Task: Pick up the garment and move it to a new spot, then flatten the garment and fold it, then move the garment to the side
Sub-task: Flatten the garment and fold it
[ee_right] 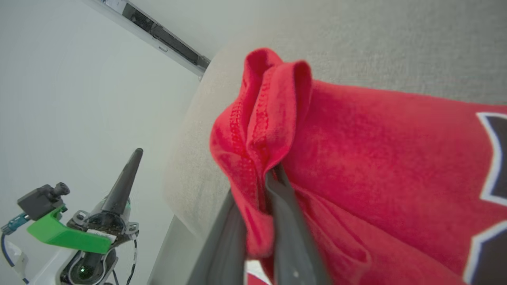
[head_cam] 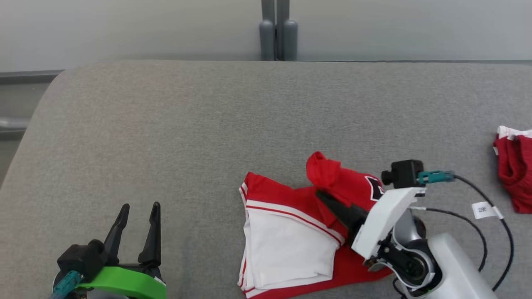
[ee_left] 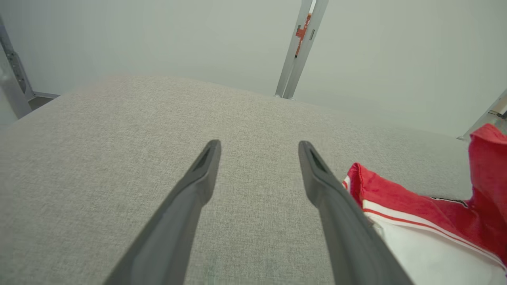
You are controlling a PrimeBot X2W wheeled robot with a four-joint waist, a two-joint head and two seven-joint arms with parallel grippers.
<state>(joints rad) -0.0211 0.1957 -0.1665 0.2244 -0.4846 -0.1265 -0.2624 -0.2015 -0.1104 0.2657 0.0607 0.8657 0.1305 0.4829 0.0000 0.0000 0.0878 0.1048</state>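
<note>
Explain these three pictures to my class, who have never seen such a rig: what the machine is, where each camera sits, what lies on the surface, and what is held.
This is a wheeled robot with two arms, each ending in a two-fingered gripper. One picture looks down from its head; the others look along the fingers from each wrist. On the grey padded surface lies a red-and-white garment; a second red garment lies to the right. The left gripper is open, holding nothing. The right gripper is shut on a bunched red fold of the red-and-white garment.
</note>
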